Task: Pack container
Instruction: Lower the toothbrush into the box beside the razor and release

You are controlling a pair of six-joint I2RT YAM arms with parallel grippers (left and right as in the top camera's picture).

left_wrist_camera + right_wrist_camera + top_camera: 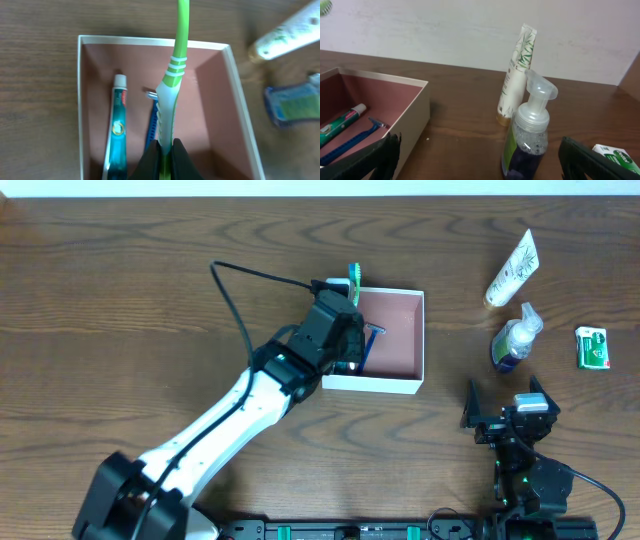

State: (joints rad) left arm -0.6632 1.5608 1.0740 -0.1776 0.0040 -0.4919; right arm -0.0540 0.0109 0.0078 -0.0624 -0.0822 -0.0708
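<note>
The container (414, 340) is a white-walled box with a reddish-brown inside at the table's middle; it also shows in the left wrist view (210, 100) and the right wrist view (415, 107). My left gripper (165, 160) is shut on a green toothbrush (175, 75) and holds it above the box's left part (350, 330). Its head (353, 275) sticks out past the far wall. A teal toothpaste tube (118, 130) and a blue razor (151, 125) lie inside. My right gripper (507, 402) is open and empty, to the right of the box.
A clear pump bottle with purple liquid (515, 340) stands right of the box, close in front of my right gripper (527, 135). A white tube with leaf print (512, 268) stands behind it. A small green and white packet (592, 347) lies at the far right.
</note>
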